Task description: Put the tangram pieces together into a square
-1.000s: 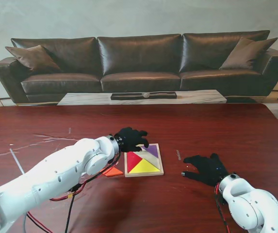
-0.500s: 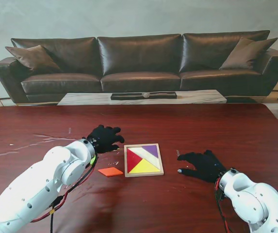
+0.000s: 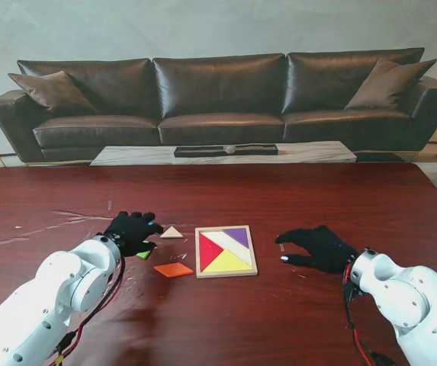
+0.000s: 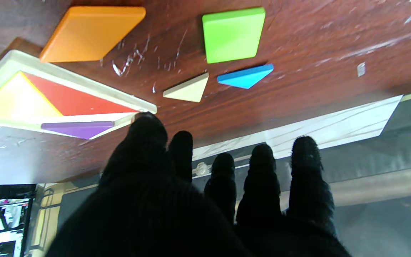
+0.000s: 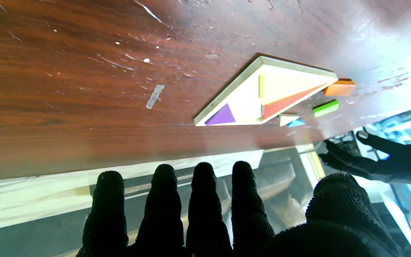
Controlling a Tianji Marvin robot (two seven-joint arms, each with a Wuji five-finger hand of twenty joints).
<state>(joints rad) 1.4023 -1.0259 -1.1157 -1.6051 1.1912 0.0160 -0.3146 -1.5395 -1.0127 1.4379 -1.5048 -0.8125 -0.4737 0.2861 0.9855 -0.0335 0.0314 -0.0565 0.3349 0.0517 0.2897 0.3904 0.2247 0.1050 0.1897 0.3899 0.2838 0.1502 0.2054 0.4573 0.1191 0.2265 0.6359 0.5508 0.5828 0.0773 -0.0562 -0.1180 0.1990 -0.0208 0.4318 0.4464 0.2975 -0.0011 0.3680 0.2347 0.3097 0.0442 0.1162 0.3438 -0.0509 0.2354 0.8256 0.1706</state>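
The wooden tray [image 3: 252,252] lies mid-table and holds a red triangle [image 3: 208,252], a yellow triangle [image 3: 229,264], a purple triangle [image 3: 239,235] and a white piece. Left of it lie an orange parallelogram [image 3: 173,269], a cream triangle [image 3: 171,232] and a green square [image 3: 143,254]. The left wrist view also shows a blue triangle [image 4: 245,76] beside the green square [image 4: 233,34]. My left hand [image 3: 132,231] hovers open over the green piece, holding nothing. My right hand [image 3: 317,248] is open, right of the tray, fingers spread and pointing at it.
A small clear scrap [image 3: 281,243] lies on the table between the tray and my right hand. Pale scratches [image 3: 65,217] mark the wood at the left. A dark leather sofa [image 3: 218,95] and a low table [image 3: 226,152] stand beyond the far edge.
My left hand has drawn back from over the tray to the left and nearer to me. The cream triangle now shows on the table. My right hand has edged left, toward the tray.
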